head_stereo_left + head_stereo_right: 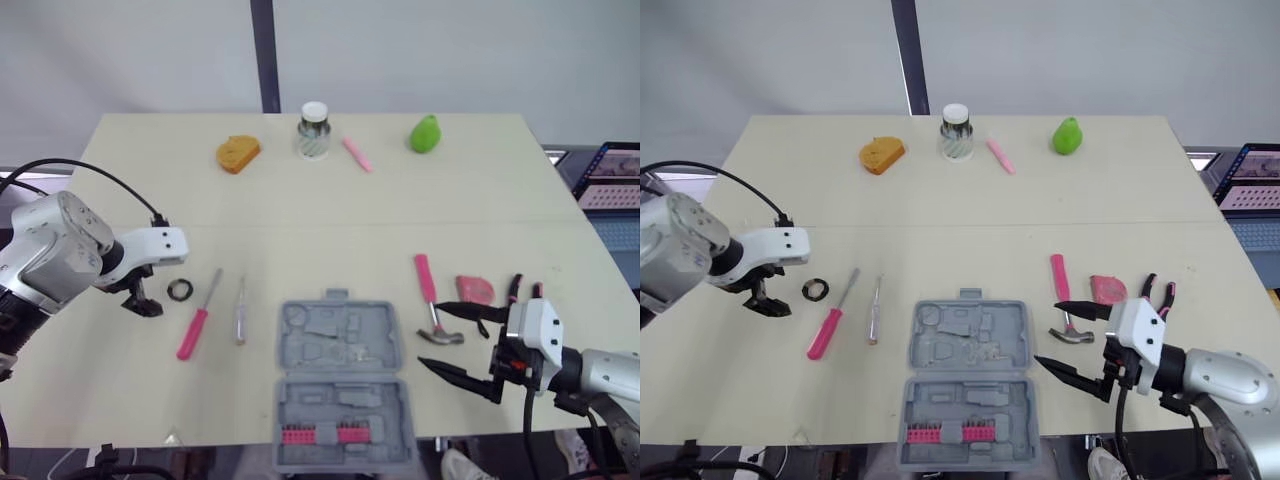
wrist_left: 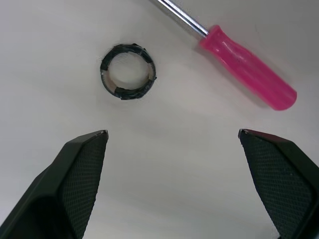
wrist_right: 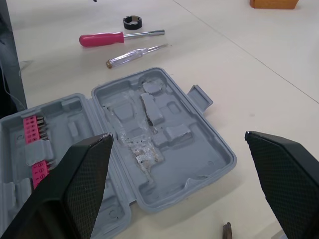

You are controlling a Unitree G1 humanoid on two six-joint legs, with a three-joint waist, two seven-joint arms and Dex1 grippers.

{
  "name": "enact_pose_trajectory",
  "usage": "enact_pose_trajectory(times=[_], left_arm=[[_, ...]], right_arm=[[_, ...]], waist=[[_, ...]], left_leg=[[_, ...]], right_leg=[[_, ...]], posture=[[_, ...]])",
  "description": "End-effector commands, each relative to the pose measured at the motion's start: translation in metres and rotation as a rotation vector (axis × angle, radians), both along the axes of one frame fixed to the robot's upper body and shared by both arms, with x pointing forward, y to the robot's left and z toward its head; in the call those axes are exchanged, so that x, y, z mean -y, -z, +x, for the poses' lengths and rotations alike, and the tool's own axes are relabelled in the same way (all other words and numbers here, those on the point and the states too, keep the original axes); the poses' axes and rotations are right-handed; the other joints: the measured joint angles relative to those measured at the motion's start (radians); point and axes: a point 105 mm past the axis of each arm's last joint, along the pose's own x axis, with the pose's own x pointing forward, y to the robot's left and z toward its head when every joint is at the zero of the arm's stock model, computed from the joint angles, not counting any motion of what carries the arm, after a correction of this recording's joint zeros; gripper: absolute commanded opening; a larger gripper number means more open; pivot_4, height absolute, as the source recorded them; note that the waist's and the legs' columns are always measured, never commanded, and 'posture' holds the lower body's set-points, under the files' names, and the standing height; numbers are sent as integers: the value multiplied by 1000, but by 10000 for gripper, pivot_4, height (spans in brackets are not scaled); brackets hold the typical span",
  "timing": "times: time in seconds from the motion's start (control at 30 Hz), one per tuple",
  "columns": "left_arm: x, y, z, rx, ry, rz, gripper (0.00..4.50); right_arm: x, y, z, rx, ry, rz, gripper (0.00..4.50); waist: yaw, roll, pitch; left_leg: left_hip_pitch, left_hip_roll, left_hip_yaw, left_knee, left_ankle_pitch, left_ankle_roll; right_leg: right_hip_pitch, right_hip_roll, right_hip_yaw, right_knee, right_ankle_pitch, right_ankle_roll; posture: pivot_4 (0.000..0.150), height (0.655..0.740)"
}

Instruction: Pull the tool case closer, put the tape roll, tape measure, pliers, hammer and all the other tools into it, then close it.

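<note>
The open grey plastic tool case [image 1: 340, 380] lies at lower centre, holding no loose tool, so loading looks about to begin; the left end effector [image 2: 172, 133], fingers spread wide, hovers just short of the small black tape roll [image 2: 128, 72] at mid-left; next it should straddle the ring and pinch; the right end effector [image 3: 177, 134] is also spread; on the bench [image 1: 400, 200]: 1 roll, 2 screwdrivers (pink-handled [image 1: 195, 325], clear-handled [image 1: 240, 315]), 1 pink-handled hammer [image 1: 428, 290], 1 pink tape measure [image 1: 475, 290], 1 pink-handled pliers [image 1: 525, 290].

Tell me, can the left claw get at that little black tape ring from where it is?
Probably yes. The left claw hangs open just short of the tape roll, with bare table between them; the pink screwdriver lies off to one side, not in the way.
</note>
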Motion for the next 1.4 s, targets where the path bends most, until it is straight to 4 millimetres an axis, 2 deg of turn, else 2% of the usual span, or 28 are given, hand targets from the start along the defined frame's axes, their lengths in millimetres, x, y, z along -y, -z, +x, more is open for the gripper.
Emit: enact_pose_trajectory(times=[0.03,0.47,0.9,1.4], left_arm=[[-5,-6,3,-31,27,57,44933],[9,22,32,-24,97,86,44933],[20,37,49,-27,156,74,44933],[15,47,44,-76,162,84,44933]], right_arm=[[0,-11,-2,42,4,-8,44882],[0,-12,-4,39,33,-18,44882],[7,-11,-12,34,78,-35,44882],[6,-11,-15,38,70,-11,44882]], waist=[[1,0,0],[2,-1,0],[3,-1,0],[2,-1,0]], left_leg=[[0,0,0,1,0,0],[-1,2,-3,4,0,1],[-1,0,-6,5,0,2],[-1,0,-6,5,0,3]], right_leg=[[0,0,0,0,0,0],[1,-3,-1,4,0,0],[1,-5,-3,8,0,0],[1,-6,-3,9,0,0]], posture=[[1500,6950],[1500,6950],[1500,6950],[1500,6950]])
